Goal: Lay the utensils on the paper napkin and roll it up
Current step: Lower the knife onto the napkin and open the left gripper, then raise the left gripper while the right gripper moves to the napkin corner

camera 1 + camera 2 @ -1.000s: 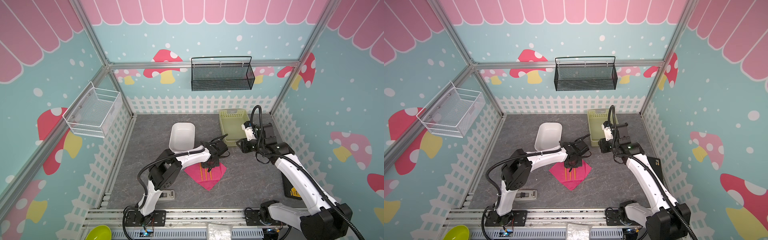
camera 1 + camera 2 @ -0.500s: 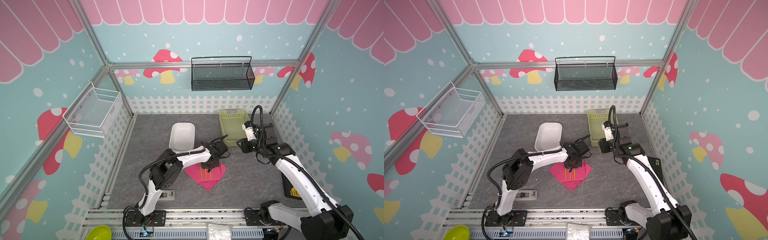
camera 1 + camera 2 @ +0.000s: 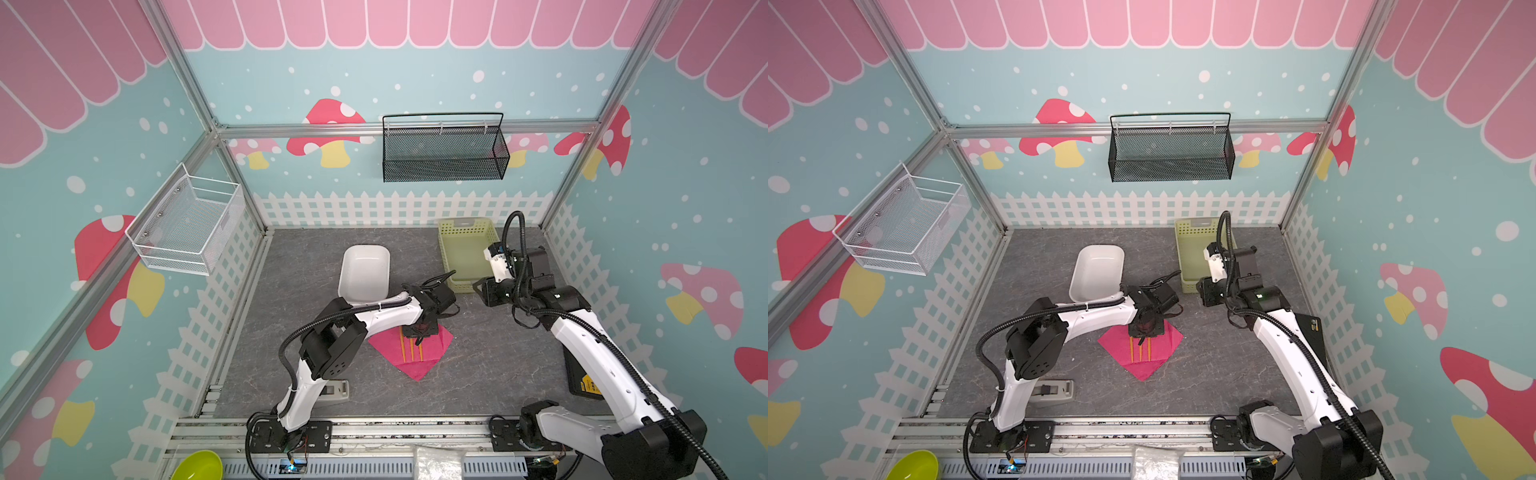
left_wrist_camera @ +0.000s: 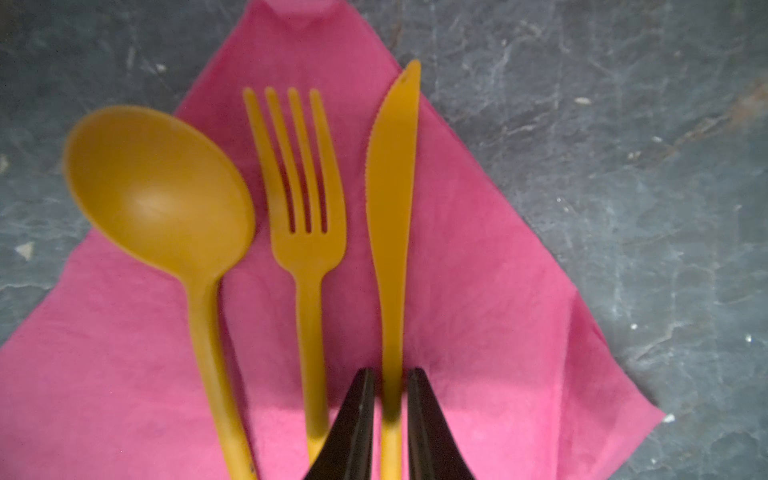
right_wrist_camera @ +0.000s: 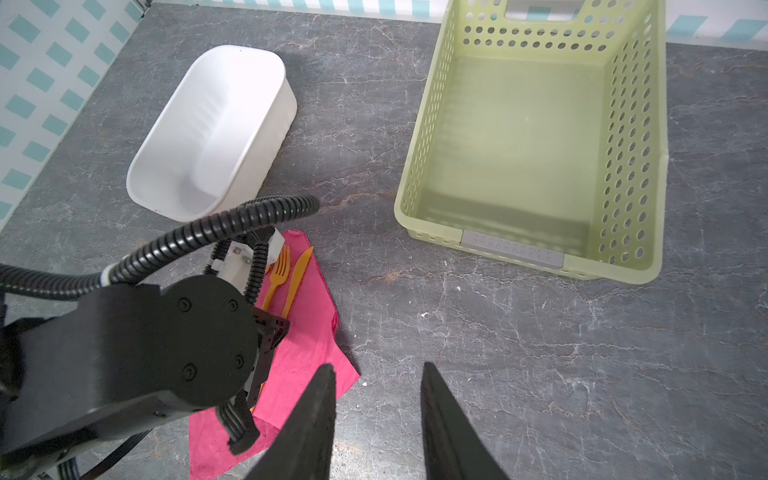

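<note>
The magenta paper napkin (image 4: 478,291) lies as a diamond on the grey table in both top views (image 3: 419,363) (image 3: 1144,368). On it, side by side, rest an orange spoon (image 4: 158,187), fork (image 4: 305,232) and knife (image 4: 390,199). My left gripper (image 4: 391,372) points down over the upper part of their handles. Its jaws stand narrowly open astride the knife handle, with a slim gap on each side. My right gripper (image 5: 378,368) hovers open and empty over bare table beyond the napkin's far right corner (image 3: 478,289). The left arm hides the spoon in the right wrist view.
A white tub (image 3: 365,270) stands behind the napkin. A pale green perforated basket (image 3: 467,249) sits at the back right. A black mesh basket (image 3: 442,149) hangs on the back wall, a white wire basket (image 3: 187,224) on the left wall. A black pad (image 3: 582,374) lies at the right edge.
The left gripper's jaws have parted a little around the knife handle. Both arms stay almost where they were.
</note>
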Controlling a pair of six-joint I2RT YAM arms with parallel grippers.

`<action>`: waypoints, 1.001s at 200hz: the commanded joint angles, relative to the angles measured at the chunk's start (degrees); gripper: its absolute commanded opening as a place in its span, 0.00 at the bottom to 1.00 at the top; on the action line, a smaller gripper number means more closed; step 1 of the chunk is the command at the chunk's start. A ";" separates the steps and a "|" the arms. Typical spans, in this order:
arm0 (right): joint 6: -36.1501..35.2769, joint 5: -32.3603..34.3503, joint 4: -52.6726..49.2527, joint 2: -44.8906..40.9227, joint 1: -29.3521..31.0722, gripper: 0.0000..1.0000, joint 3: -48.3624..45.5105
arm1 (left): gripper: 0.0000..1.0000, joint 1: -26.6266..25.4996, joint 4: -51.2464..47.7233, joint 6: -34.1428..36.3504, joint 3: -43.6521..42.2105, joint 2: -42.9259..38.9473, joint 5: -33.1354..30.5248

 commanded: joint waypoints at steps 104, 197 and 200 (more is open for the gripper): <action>0.44 -11.08 4.96 -3.85 -0.23 0.38 -5.02 | 0.23 0.45 -2.31 3.64 2.87 -10.02 -7.50; 0.27 -11.78 15.82 -1.00 16.11 0.39 -15.24 | 0.23 12.79 7.39 12.88 -11.42 -24.39 -3.57; -0.01 -11.47 16.27 -0.92 16.85 0.39 -15.59 | 0.23 13.33 7.67 13.21 -11.84 -24.79 -3.40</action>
